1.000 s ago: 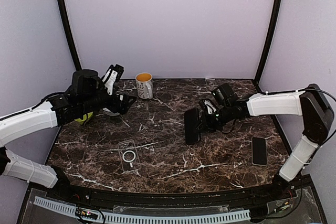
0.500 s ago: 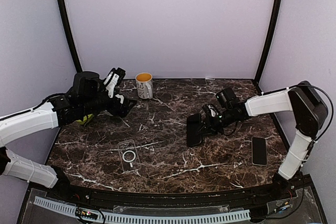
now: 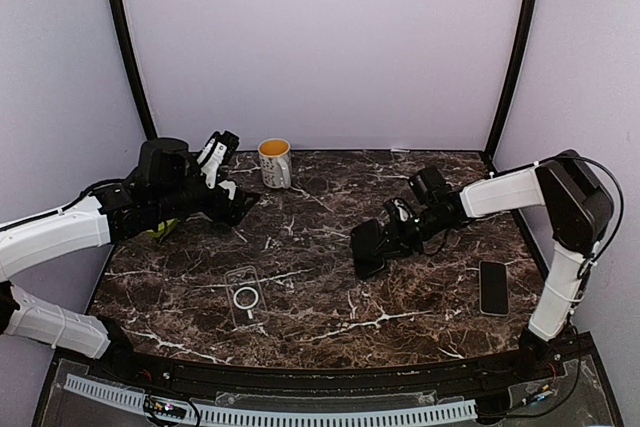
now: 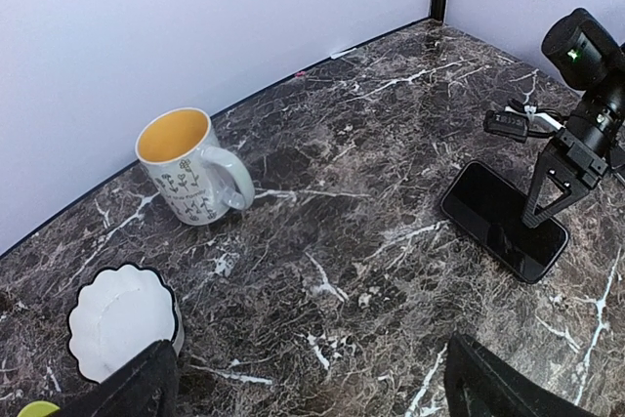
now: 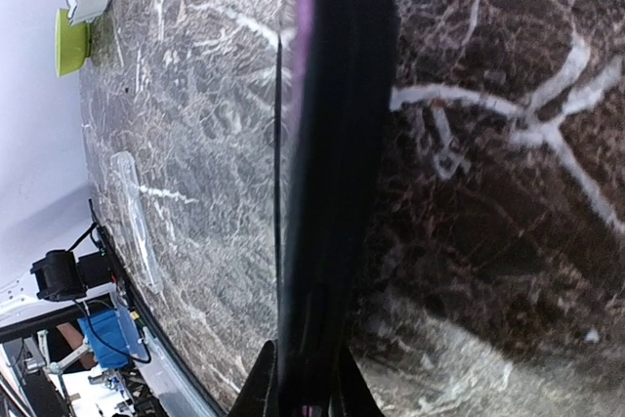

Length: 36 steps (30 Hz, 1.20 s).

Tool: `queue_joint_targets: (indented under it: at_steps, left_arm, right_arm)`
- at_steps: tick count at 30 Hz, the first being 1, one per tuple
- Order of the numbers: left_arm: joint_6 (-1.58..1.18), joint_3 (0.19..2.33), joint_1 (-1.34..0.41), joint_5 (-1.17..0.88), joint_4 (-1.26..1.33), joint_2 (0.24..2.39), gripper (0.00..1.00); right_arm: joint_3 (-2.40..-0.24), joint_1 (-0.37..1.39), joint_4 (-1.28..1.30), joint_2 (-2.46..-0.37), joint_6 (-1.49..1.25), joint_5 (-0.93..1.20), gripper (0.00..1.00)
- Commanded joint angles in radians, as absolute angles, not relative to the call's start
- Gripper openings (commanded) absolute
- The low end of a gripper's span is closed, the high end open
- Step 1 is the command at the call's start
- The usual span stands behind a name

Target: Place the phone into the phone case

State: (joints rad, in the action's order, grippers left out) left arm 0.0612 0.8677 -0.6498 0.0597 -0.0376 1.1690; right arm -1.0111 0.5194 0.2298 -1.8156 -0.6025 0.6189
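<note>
The clear phone case (image 3: 245,296) with its white ring lies flat on the marble at front left; it shows as a thin clear strip in the right wrist view (image 5: 132,210). My right gripper (image 3: 385,239) is opening to let go of a black phone (image 3: 367,248), its fingers still around one end, low over the table centre, tilted. In the right wrist view the phone (image 5: 327,173) is seen edge-on between my fingers. The left wrist view shows it (image 4: 503,220) at right. My left gripper (image 3: 238,200) is open and empty at back left, above the table.
A white mug (image 3: 275,163) with yellow inside stands at the back. A white scalloped bowl (image 4: 122,319) and a green item (image 3: 158,224) sit under the left arm. A second black phone (image 3: 493,287) lies flat at front right.
My right gripper has lowered and tilted the black phone flatter towards the table, drawing slightly back. The left arm has barely shifted.
</note>
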Motion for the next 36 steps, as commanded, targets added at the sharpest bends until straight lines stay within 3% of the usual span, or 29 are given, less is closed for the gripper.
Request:
queue_joint_targets:
  at_steps: [1,4,10,17,21,30,36]
  left_arm:
    - [0.074,0.854,-0.644,0.042,-0.03,1.143,0.97]
    - [0.074,0.854,-0.644,0.041,-0.03,1.143,0.97]
    - [0.077,0.854,-0.644,0.041,-0.032,1.144,0.97]
    - [0.078,0.854,-0.644,0.04,-0.032,1.142,0.97]
    - [0.08,0.853,-0.644,0.04,-0.031,1.14,0.97]
    - [0.089,0.85,-0.644,0.05,-0.032,1.136,0.97]
    - [0.089,0.848,-0.643,0.045,-0.028,1.138,0.97]
  right_arm:
    - [-1.023,0.529,0.289,-1.885,-0.557,0.437,0.2]
    - [-1.039,0.529,0.313,-1.896,-0.552,0.409,0.27]
    - [-1.059,0.538,0.367,-1.882,-0.554,0.342,0.32]
    - [-1.188,0.615,0.595,-1.867,-0.537,0.051,0.45]
    - [-1.262,0.655,0.678,-1.87,-0.541,-0.088,0.46]
    - [-1.324,0.718,0.727,-1.858,-0.57,-0.159,0.46]
    - [-1.373,0.783,0.619,-1.857,-0.506,-0.183,0.44]
